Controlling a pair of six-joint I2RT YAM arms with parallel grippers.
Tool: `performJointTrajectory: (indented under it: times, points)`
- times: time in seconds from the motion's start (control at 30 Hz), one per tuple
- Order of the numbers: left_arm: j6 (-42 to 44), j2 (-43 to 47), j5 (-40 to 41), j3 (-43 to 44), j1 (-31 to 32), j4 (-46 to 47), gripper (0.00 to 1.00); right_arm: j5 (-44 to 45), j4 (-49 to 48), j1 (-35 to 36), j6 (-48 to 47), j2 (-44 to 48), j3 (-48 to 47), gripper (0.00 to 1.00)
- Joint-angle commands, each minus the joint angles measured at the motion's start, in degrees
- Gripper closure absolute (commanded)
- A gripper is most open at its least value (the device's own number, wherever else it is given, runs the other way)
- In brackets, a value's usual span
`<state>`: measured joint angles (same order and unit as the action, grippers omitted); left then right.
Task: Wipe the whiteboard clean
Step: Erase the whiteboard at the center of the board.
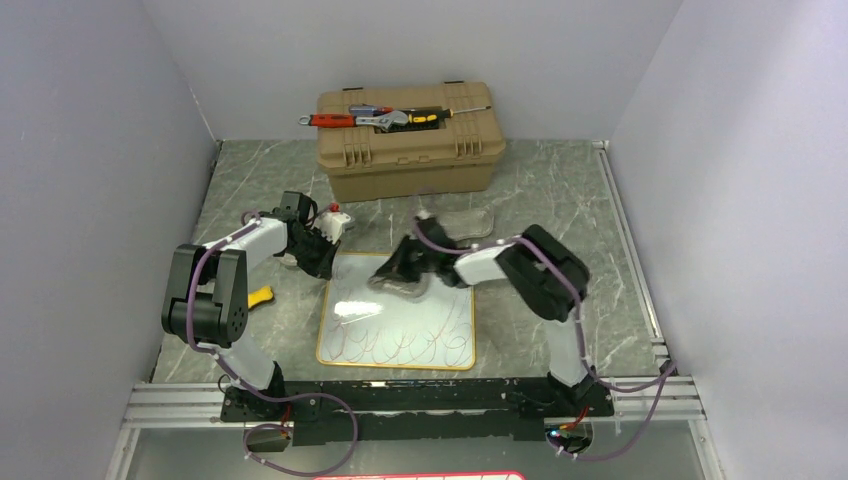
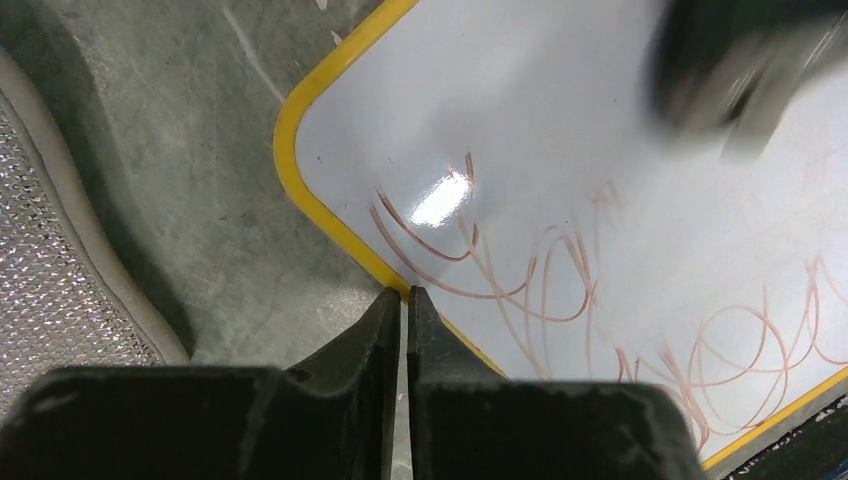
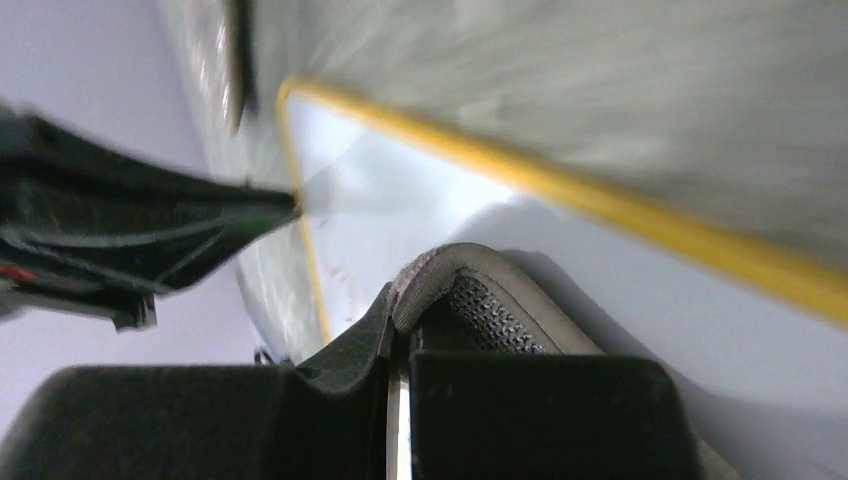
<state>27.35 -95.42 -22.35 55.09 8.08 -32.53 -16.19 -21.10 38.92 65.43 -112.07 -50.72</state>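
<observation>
The whiteboard (image 1: 398, 322) lies flat at the table's middle, with a yellow rim and reddish scribbles across its near half; it also shows in both wrist views (image 2: 600, 160) (image 3: 400, 200). My left gripper (image 1: 322, 262) (image 2: 403, 295) is shut with nothing between its fingers, its tips down on the board's yellow rim. My right gripper (image 1: 395, 272) (image 3: 400, 330) is shut on a grey mesh-backed cloth (image 3: 480, 300), which is pressed on the board's far, bare half. That gripper shows as a dark blur (image 2: 740, 70) in the left wrist view.
A tan toolbox (image 1: 410, 150) stands at the back with a wrench and screwdrivers (image 1: 380, 119) on its lid. Another grey cloth (image 1: 462, 222) lies behind the right arm. A yellow object (image 1: 260, 295) lies by the left arm. A grey mesh pad (image 2: 45, 260) sits beside the board.
</observation>
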Motion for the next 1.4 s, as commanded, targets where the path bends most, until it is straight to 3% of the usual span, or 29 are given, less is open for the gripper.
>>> performJointTrajectory:
  times: [0.0,0.13,0.27,0.4,0.5,0.73,0.83,0.9,1.07,1.17,1.27,1.37]
  points:
    - [0.68,-2.37,-1.67,-1.32,0.98,-2.11,0.92,-4.40,18.74,11.94,-7.35,-12.14,-4.43,1.00]
    - [0.91,-2.62,-1.46,-1.45,1.00,-1.96,0.92,-1.08,22.15,9.58,-7.74,-4.45,6.69,1.00]
    - [1.59,-2.67,-1.01,-2.33,0.98,-1.32,0.92,5.59,29.08,7.85,-5.55,11.71,23.49,1.00]
    - [1.81,-2.37,-1.61,-3.13,0.98,-0.89,0.92,6.13,28.02,8.40,-0.87,21.82,34.46,1.00]
    - [1.78,-1.90,-2.15,-3.41,0.98,-0.61,0.92,6.14,24.85,12.73,-0.47,19.65,31.18,1.00]
    - [1.62,-1.52,-2.45,-2.80,1.06,-0.90,0.92,4.06,27.99,25.38,-8.42,-7.47,-6.04,1.00]
    - [1.89,-0.70,-2.14,-3.21,1.06,-1.01,0.92,3.37,31.79,27.34,-9.82,-14.36,-16.37,1.00]
    - [2.19,-0.42,-2.00,-3.30,1.06,-1.37,0.92,3.22,29.85,27.21,-8.00,-11.89,-10.93,1.00]
    - [2.67,0.60,-1.80,-4.17,1.06,-1.44,0.92,7.50,24.73,26.82,2.45,7.30,18.66,1.00]
    - [2.45,1.38,-1.92,-4.16,1.06,-1.72,0.92,9.13,24.47,26.99,8.69,17.31,31.80,1.00]
    - [2.12,1.68,-2.11,-3.99,1.22,-1.74,0.92,10.78,26.74,27.09,8.94,20.37,32.23,1.00]
    - [1.68,1.49,-2.17,-3.69,1.37,-1.94,0.92,11.61,29.71,27.09,3.90,10.37,18.56,1.00]
